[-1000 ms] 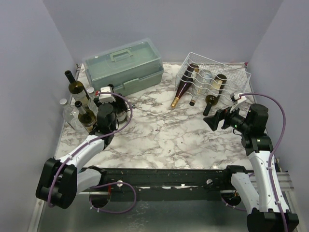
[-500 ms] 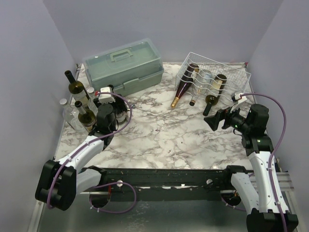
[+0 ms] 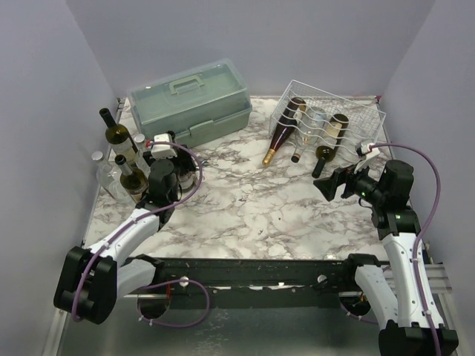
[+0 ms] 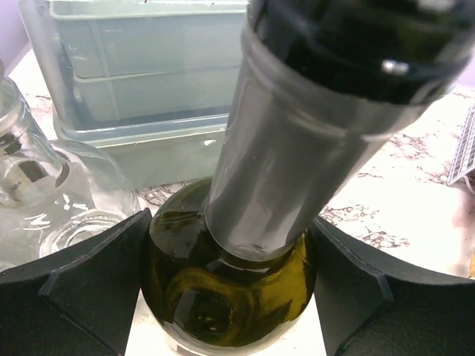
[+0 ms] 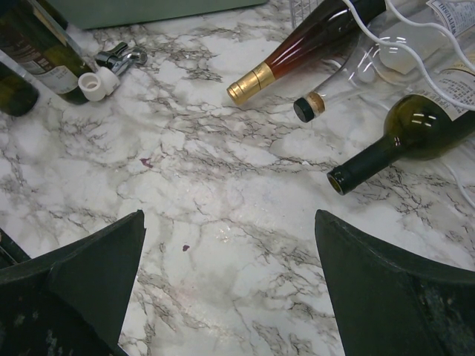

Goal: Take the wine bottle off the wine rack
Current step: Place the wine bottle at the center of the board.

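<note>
Two left fingers (image 4: 74, 297) closely flank an upright green bottle (image 4: 223, 304) on the bench (image 5: 223, 215). Right fingers (image 5: 74, 282) gape wide, empty; beyond their right tip, a dark wine bottle (image 5: 404, 137) lies in the wine rack (image 3: 364, 119).

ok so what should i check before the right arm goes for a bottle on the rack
1. right gripper open and empty: ok.
2. Bottles in the wine rack: ok, three lie there, necks out.
3. green bottle nearest that gripper: ok, neck sticks out of the rack.
4. Path across the table: ok, bare marble.
5. left gripper free of the upright bottle: cannot tell, fingers flank it closely.
6. Room around that bottle: not ok, clear glass bottle right beside.
</note>
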Available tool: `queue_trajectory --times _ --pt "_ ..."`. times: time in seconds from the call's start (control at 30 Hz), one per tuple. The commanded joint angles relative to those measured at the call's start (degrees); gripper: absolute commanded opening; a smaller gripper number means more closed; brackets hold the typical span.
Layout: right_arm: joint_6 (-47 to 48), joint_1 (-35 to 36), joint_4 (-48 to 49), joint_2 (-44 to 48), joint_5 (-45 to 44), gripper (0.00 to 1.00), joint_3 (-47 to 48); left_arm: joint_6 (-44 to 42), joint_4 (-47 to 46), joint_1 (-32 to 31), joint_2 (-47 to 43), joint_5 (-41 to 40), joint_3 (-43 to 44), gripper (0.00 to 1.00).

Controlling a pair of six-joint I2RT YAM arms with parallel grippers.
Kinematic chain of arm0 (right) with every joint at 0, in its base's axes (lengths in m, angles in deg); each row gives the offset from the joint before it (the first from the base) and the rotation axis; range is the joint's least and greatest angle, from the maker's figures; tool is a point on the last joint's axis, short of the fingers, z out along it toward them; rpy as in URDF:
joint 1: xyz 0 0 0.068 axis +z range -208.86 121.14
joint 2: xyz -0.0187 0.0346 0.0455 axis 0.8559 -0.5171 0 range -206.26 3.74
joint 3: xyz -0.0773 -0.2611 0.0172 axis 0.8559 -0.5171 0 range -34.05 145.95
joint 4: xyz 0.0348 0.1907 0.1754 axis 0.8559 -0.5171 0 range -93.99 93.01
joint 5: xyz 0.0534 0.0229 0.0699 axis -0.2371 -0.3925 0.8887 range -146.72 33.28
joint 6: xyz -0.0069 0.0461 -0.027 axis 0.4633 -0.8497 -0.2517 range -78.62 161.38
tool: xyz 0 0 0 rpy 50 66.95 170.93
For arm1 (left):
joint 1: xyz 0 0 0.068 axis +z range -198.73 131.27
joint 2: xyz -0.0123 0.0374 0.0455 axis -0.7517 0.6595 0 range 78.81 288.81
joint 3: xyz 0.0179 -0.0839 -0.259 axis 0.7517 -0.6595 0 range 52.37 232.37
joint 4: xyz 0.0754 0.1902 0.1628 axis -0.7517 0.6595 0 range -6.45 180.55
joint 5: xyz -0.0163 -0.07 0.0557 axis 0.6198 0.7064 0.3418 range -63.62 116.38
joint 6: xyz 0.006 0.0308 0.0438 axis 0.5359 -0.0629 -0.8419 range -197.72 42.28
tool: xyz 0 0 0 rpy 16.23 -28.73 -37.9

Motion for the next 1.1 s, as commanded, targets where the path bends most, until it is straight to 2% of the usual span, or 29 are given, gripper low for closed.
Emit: queue_trajectory --times 0.0,0.27,0.4,0.83,1.07 --pt "0.3 -0.3 1.3 0.5 -0.9 1.0 -0.8 0.7 -3.3 0.3 -2.7 0.2 0.4 0.84" --pt "0.4 -0.3 1.2 0.5 -0.8 1.0 -0.6 0.9 -1.6 0.3 -4.1 0.7 0.4 0.93" --pt "0.5 -0.3 1.2 0.5 -0.6 0.99 -0.6 1.5 2.2 0.3 -6.7 1.9 1.5 0.96" --pt "0.9 -0.3 1.0 0.7 0.5 1.0 -0.6 5.6 30.9 0.4 -18.6 11.2 12.4 0.99" --pt "1.3 -0.4 0.8 0.8 1.0 1.0 -0.6 4.6 41.7 0.4 -23.6 15.4 19.1 0.99"
